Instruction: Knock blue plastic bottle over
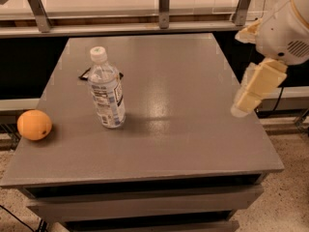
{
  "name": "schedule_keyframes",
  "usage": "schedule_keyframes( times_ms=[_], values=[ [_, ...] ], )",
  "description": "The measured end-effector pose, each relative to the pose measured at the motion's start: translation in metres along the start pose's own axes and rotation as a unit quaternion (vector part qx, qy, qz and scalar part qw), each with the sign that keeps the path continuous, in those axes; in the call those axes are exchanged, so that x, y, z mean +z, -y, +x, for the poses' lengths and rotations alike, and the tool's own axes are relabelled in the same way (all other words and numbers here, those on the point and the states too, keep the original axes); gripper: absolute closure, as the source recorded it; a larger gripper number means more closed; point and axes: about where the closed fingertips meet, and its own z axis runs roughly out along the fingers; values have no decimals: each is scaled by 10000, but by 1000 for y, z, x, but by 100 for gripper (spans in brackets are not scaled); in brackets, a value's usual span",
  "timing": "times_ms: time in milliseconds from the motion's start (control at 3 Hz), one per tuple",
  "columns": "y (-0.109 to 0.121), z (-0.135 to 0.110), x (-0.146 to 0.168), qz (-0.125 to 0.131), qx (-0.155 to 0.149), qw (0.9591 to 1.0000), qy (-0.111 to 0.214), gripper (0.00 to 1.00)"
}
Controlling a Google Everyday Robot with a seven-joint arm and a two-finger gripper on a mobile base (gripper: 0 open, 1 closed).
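Note:
The blue plastic bottle (107, 88) stands upright on the left part of the grey table (183, 129). It is clear, with a pale cap and a white-and-bluish label. My gripper (243, 105) is cream-coloured and hangs at the table's right edge, pointing down and left. It is far to the right of the bottle and touches nothing.
An orange fruit (34, 124) lies at the table's left edge, left of the bottle. A small dark flat object (85, 75) lies just behind the bottle. A rail with metal posts (164, 6) runs behind the table. The floor (289, 187) is at the right.

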Motion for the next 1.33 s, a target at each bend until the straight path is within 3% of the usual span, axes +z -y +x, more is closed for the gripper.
schedule_keyframes(
  times_ms=[333,667,1000,1333],
  values=[
    [6,-75,34,-182,-430,9909,1264,0],
    [-8,-128,58,-477,-855,9790,1786,0],
    [-28,-166,69,-923,-1136,9568,2513,0],
    [-45,-196,71,-1102,-1263,9351,3123,0]
  ],
)
